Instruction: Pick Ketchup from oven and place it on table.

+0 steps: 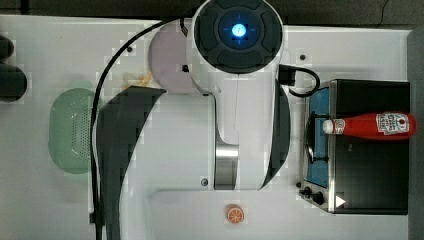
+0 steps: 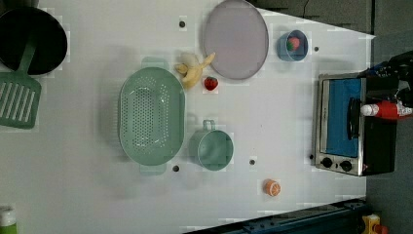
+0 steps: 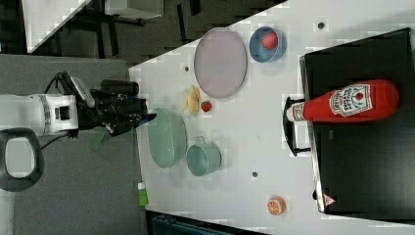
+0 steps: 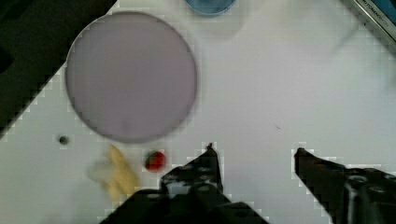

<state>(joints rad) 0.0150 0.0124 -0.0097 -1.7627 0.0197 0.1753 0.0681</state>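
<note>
The ketchup (image 1: 370,125) lies on its side on top of the oven (image 1: 372,172), not inside it. Its white cap pokes out over the oven's front edge, just above the door handle (image 3: 292,126). In the top view the oven sits at the top view's right, on the table (image 1: 45,200).

We think the job has only just begun. Nothing is picked up yet. We are at the first step: getting over to the bottle.

Our gripper (image 4: 254,151) is partly open and holds nothing. In the wrist view we see bare table between its two fingers (image 4: 205,163). A purple plate (image 4: 130,77), a strawberry (image 4: 155,160) and a banana (image 4: 116,175) are below and beside it.

The ketchup is well apart from the jaws. In the right view the gripper (image 3: 147,116) hangs past the green strainer (image 3: 167,138), at the right view's left, and the bottle is far off at the right view's right. The green cup (image 3: 203,159) lies between them.

Next we think we must travel across to the oven, come down over the bottle, and line the jaws up across its round body. The bottle could roll, so we should close on it gently.
</note>
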